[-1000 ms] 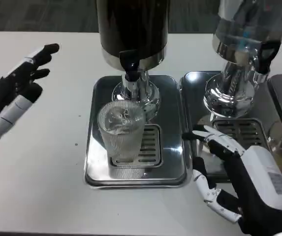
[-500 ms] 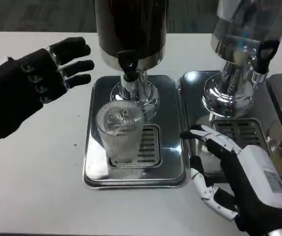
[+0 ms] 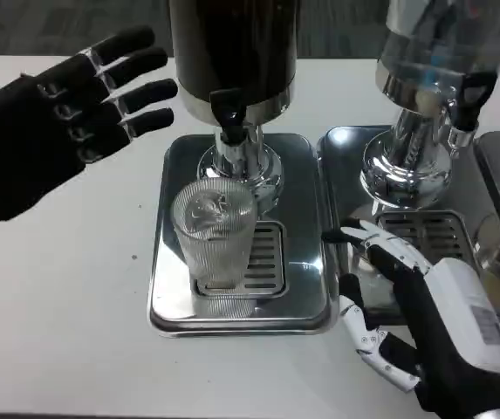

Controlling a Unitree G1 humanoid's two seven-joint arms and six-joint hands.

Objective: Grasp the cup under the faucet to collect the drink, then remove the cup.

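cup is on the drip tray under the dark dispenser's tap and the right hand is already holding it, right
Not quite. The cup does stand on the drip tray under the tap, but the head view shows the right hand apart from it, holding nothing.

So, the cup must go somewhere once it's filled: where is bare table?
Bare table lies left of the drip tray, below the left hand. The right hand and second tray crowd the cup's right.

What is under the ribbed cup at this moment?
The ribbed cup stands on the slotted grate of the steel drip tray. The grate beneath its base is covered.
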